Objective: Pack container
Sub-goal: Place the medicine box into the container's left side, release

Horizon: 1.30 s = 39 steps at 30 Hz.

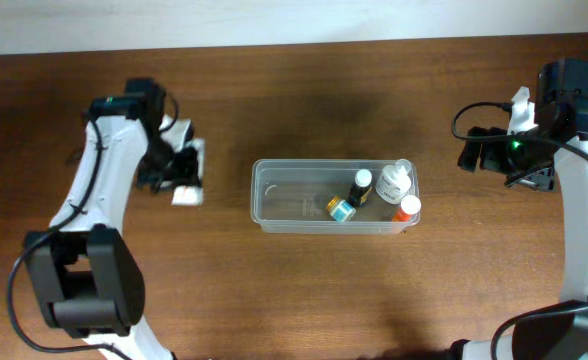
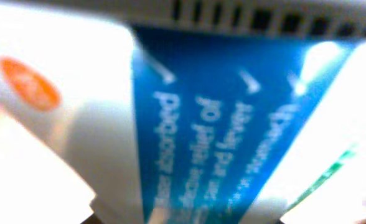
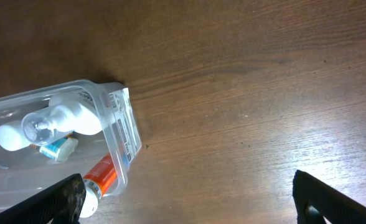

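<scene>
We see a dark brown, wood-grained table [image 1: 304, 290] and a clear container [image 1: 264, 200] with a white bottle [image 1: 394, 183], an orange-and-white tube [image 1: 406, 209], a white-capped black bottle [image 1: 360, 189] and a teal-and-yellow bottle [image 1: 341, 208]. Close up, a white carton [image 2: 201, 124] shows a blue panel, white lettering and an orange spot.

overhead: evenly lit, sharp but for the motion-blurred left gripper, faint shadows on table [image 1: 294, 290] | left wrist: printed box [image 2: 220, 124] badly blurred, whites blown out | right wrist: sharp, glare on wood lower right
</scene>
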Available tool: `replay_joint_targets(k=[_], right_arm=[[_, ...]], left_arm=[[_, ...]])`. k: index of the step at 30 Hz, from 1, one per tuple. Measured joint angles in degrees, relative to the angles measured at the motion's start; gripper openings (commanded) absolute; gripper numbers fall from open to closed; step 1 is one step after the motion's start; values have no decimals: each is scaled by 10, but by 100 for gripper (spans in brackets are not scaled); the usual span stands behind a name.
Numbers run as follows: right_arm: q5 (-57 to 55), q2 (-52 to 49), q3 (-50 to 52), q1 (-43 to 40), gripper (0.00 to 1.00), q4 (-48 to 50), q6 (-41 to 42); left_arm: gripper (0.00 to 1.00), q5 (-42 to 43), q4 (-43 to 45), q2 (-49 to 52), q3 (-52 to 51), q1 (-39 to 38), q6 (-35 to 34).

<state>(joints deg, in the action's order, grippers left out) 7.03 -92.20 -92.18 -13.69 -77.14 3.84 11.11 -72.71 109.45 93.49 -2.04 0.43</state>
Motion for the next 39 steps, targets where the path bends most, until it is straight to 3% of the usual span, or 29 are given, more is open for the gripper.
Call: replay_joint_targets(k=[7,16,22,28,33,39], right_arm=[[0,0,0,0,98,0,0],[0,0,0,0,98,0,0],[0,0,0,0,98,0,0],[0,0,0,0,98,0,0],[0,0,0,0,98,2,0],[0,0,0,2,98,19,-3]], left_arm=[[32,2,53,-22,70,-160,63],[33,-73,98,-18,70,-329,169],[34,-118,96,39,70,-341,185],[55,-132,62,108,65,-339,191],[68,-150,22,108,87,-339,179],[72,-193,21,32,130,-309,140]])
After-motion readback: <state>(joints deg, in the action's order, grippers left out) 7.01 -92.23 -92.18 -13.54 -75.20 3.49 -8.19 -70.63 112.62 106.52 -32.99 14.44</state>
